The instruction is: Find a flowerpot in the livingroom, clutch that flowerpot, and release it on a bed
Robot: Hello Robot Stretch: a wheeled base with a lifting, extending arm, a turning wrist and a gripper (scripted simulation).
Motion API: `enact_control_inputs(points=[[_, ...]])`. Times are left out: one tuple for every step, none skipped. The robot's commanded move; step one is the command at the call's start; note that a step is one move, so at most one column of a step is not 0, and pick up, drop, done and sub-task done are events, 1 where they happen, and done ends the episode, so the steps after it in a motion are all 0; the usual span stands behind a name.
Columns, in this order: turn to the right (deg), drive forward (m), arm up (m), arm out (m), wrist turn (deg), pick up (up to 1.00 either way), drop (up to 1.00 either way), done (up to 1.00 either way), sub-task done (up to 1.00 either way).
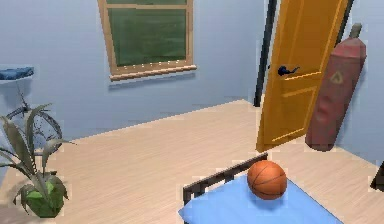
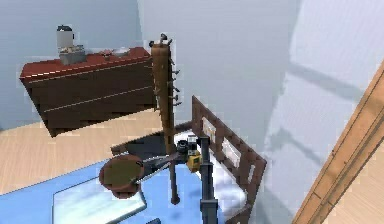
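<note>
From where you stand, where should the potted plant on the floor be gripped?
Probably the green pot itself, from the side and low: long leaves arch up and outward over it, so coming from above would hit them.

A basketball rests on the bed before an orange door

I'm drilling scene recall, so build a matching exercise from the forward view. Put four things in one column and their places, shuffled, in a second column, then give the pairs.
Things
1. basketball
2. punching bag
3. potted plant
4. window

Places
A. on the floor at the forward view's lower left
B. on the wall, left of the orange door
C. on the blue bed
D. right of the orange door

Pairs: 1-C, 2-D, 3-A, 4-B
</note>
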Motion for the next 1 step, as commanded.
enact_control_inputs(points=[[0.0, 0.0, -0.32, 0.0, 0.0, 0.0, 0.0, 0.0, 0.0]])
